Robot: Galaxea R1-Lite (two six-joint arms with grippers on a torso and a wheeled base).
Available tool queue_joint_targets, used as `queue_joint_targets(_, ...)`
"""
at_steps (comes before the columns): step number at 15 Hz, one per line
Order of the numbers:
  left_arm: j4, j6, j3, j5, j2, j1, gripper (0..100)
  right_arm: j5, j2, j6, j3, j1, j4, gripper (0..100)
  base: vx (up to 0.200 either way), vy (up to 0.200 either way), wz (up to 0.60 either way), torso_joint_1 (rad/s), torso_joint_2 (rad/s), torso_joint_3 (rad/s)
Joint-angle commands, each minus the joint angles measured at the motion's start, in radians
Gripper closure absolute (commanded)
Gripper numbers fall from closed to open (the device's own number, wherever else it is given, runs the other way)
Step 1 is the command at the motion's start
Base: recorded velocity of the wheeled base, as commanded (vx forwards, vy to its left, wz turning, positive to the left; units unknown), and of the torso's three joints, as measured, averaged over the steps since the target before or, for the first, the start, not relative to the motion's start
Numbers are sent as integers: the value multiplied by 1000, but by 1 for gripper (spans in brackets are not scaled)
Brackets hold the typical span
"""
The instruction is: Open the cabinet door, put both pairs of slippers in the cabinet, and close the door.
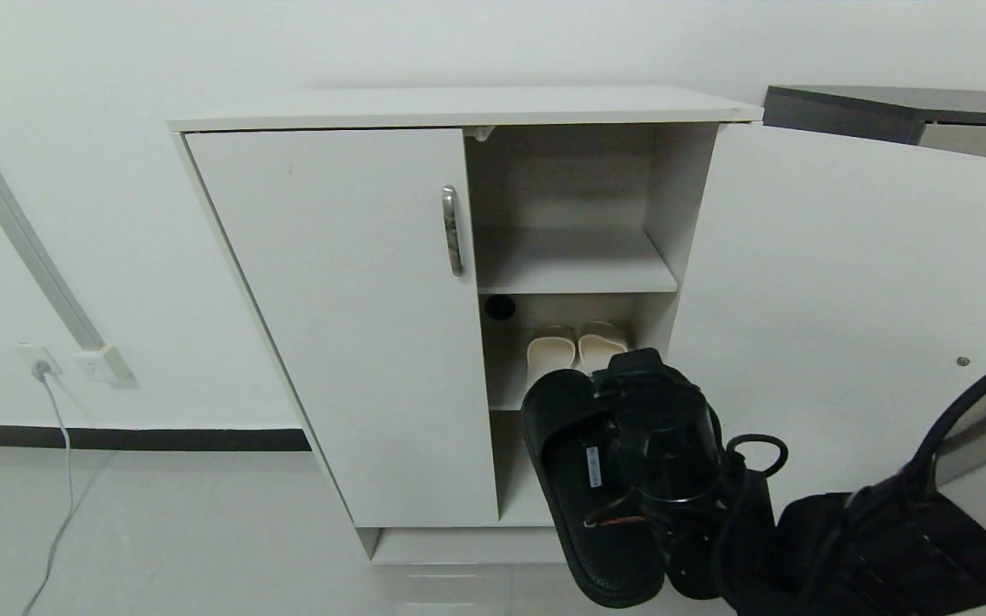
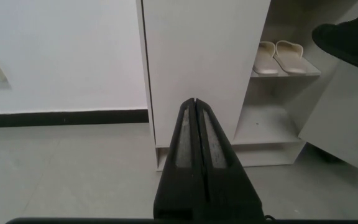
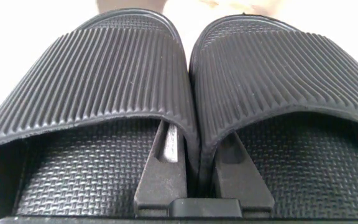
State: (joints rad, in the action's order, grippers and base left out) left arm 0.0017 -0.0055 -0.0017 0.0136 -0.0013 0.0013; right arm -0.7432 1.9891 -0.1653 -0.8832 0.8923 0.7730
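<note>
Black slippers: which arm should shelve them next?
Right. The right pincer clamps the black slippers in front of the open cabinet. The left pincer is shut, empty and farther back.

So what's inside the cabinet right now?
In the cabinet, a pair of cream slippers sits on the middle shelf. The closed left door hides that half, and the black slippers held in front cover part of the bottom compartment.

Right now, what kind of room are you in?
Probably a home entryway or hall: a white shoe cabinet against a plain wall, cream slippers inside, black slippers in the right gripper, and a tiled floor.
</note>
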Motion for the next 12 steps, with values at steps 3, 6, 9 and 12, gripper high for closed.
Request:
queue_joint_targets(3,0,-1,0,0,1,0,100,-107,37,-40,-200,4,-162,100,0,0,0,0,0,0)
queue_joint_targets(6,0,-1,0,0,1,0,100,-153,51,-29,-270,-1,-167,100,0,0,0,0,0,0)
queue_joint_targets(9,0,-1,0,0,1,0,100,-153,51,10,-338,-20,-189,100,0,0,0,0,0,0)
queue_joint_targets(12,0,-1,0,0,1,0,100,-151,48,10,-418,-21,-278,100,0,0,0,0,0,0)
